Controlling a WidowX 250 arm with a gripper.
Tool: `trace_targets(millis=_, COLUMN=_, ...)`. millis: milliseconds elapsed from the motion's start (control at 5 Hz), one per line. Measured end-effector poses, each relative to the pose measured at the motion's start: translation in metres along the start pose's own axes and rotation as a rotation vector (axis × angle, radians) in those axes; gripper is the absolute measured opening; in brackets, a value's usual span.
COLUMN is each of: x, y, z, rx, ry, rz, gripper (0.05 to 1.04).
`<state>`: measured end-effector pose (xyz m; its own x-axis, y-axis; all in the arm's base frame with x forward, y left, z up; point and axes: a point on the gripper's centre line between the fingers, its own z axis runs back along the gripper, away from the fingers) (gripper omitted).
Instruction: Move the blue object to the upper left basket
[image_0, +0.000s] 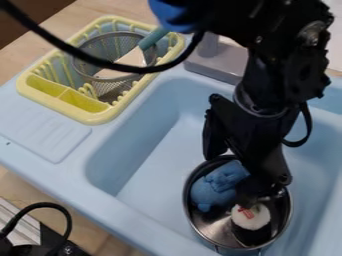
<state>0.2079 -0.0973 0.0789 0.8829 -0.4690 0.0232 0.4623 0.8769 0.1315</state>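
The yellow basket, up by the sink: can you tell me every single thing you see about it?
The yellow basket looks like plastic. It has rounded corners, a smooth rim, rows of little prongs along its sides and two small compartments side by side at its near left end. It sits upright on the light blue counter beside the sink basin. Inside are a round mesh strainer and what looks like a spatula with a teal handle. A black cable crosses in front of it.

Soft light, faint shadows, pot (212, 229) glinting
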Motion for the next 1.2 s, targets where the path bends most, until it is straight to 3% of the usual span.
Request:
trace_targets(millis=400, x=0.003, y=0.001, z=-0.001, rx=0.009, ry=0.008, rz=0.014, gripper=0.401)
trace_targets(millis=600, x=0.002, y=-0.001, z=-0.001, rx=0.027, ry=0.013, rz=0.016, gripper=0.178)
trace_targets(millis=800, x=0.001, y=0.000, z=-0.001, rx=0.038, ry=0.021, rz=0.026, gripper=0.067)
trace_targets(millis=1200, x=-0.004, y=0.002, z=0.014, rx=0.045, ry=0.006, rz=0.023, gripper=0.055)
